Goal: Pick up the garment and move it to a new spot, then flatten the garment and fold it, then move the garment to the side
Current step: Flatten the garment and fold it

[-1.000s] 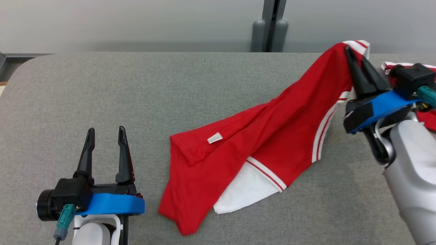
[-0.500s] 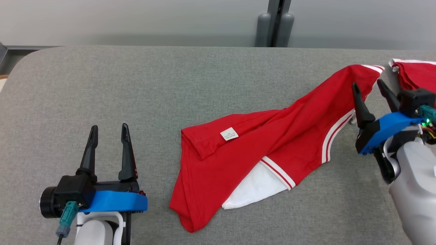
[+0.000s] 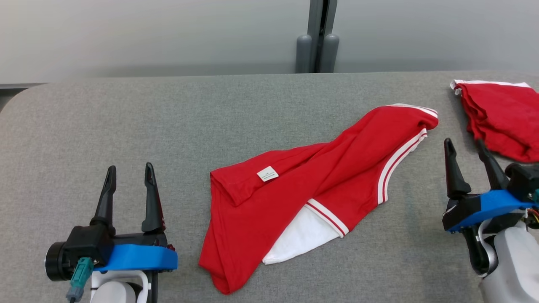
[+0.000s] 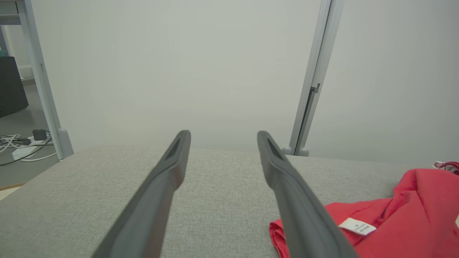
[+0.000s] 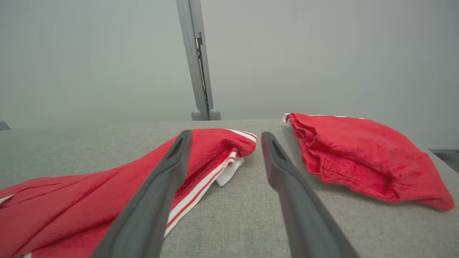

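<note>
The garment (image 3: 311, 181) is red with white stripes, a white panel and a small white label. It lies crumpled in a diagonal band across the middle of the grey table (image 3: 168, 118); its striped end shows in the right wrist view (image 5: 215, 154) and its label edge in the left wrist view (image 4: 394, 215). My right gripper (image 3: 465, 145) is open and empty, just right of the garment's upper end, apart from it. My left gripper (image 3: 128, 172) stands open and empty at the lower left, left of the garment.
A second red cloth pile (image 3: 501, 118) with a white edge lies at the table's far right, also in the right wrist view (image 5: 358, 157). A grey wall with a vertical post (image 3: 316, 38) stands behind the table. Cables lie on the floor (image 4: 21, 143) past the table's left end.
My right gripper opened and let go of the garment's striped end, which dropped flat onto the table. The gripper drew back toward me. The head camera shifted. The left arm stayed put.
</note>
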You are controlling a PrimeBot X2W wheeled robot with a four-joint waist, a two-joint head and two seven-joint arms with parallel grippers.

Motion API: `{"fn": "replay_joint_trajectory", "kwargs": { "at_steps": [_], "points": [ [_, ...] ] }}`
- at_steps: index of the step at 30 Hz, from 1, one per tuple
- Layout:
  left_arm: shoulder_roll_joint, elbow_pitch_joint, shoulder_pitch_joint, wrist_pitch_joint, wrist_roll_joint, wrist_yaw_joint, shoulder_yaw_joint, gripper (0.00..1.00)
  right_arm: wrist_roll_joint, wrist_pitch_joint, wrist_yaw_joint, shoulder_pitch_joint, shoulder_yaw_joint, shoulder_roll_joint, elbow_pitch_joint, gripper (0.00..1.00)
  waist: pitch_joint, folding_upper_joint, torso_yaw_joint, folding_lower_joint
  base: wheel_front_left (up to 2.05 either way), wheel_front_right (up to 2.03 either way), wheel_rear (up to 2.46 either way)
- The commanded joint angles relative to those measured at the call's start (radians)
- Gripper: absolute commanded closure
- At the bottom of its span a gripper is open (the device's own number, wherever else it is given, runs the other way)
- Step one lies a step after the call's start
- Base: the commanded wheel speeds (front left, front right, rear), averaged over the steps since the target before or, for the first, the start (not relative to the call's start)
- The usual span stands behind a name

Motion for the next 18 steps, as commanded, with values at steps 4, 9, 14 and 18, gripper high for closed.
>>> {"fn": "replay_joint_trajectory", "kwargs": {
  "at_steps": [4, 9, 14, 18],
  "points": [
    [0.000, 0.001, 0.011, -0.002, 0.009, -0.006, 0.007, 0.00, -0.030, -0.003, 0.000, 0.097, -0.050, 0.064, -0.186, 0.00, -0.015, -0.0001, -0.007, 0.0000, 0.00, 0.00, 0.00],
    [0.000, 0.005, 0.019, -0.002, 0.014, -0.010, 0.007, 0.00, -0.060, -0.003, 0.000, 0.186, -0.057, 0.123, -0.364, 0.00, -0.026, -0.0001, -0.007, 0.0000, 0.00, 0.00, 0.00],
    [0.000, 0.007, 0.021, -0.002, 0.017, -0.010, 0.001, 0.00, -0.082, -0.003, 0.000, 0.262, -0.035, 0.155, -0.457, 0.00, -0.033, -0.0001, -0.003, 0.0000, 0.00, 0.00, 0.00],
    [0.000, 0.008, 0.023, -0.002, 0.017, -0.011, 0.003, 0.00, -0.094, -0.004, 0.000, 0.295, -0.018, 0.165, -0.482, 0.00, -0.034, -0.0001, -0.003, 0.0000, 0.00, 0.00, 0.00]
  ]
}}
